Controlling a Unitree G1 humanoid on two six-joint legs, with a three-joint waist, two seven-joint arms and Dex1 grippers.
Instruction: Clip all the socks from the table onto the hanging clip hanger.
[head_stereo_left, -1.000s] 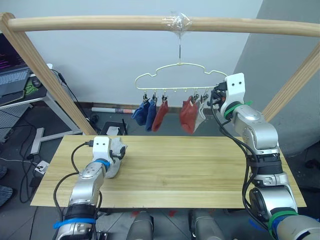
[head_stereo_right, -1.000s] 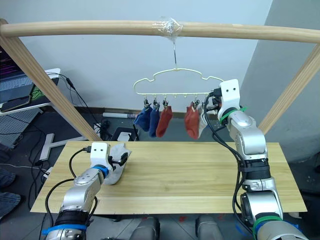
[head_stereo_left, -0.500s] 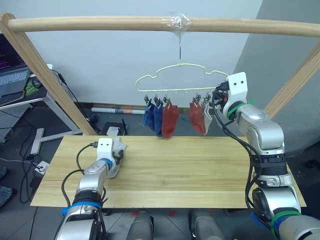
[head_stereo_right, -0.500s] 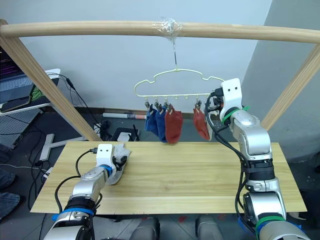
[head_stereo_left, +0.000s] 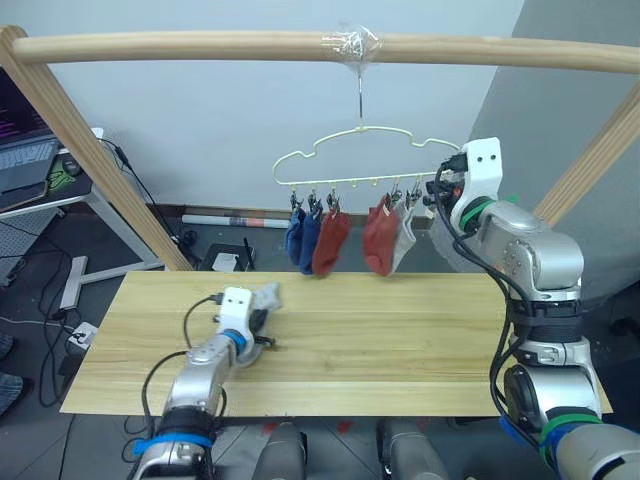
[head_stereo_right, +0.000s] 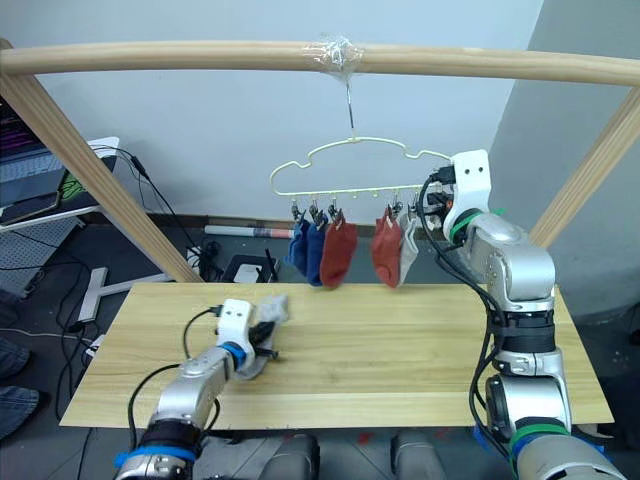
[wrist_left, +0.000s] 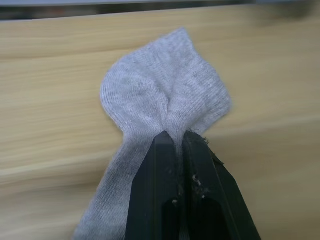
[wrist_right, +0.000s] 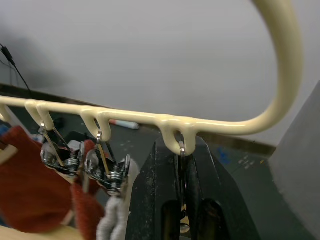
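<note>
- Step in hand, as I read it: the last sock is being picked up. The left claw (wrist_left: 175, 142) is closed on the light grey sock (wrist_left: 165, 100), pinching a fold near its middle; the sock lies on the table (head_stereo_left: 400, 340), left of centre.
- The right claw (wrist_right: 182, 165) is up at the far right end of the clip hanger (head_stereo_left: 350, 155), its fingers closed around the end clip (wrist_right: 182, 150), which carries no sock.
- Next move, by my judgement: lift the grey sock, carry it right and up to that free clip, and feed its edge into the clip while the right claw presses it open.
- Count on the hanger: five socks — two blue socks (head_stereo_left: 302, 235), two rust red socks (head_stereo_left: 380, 238), one hung grey sock (head_stereo_left: 404, 240).
- Count on the table: one sock.
- Clips: five loaded, one free, by my count.
</note>
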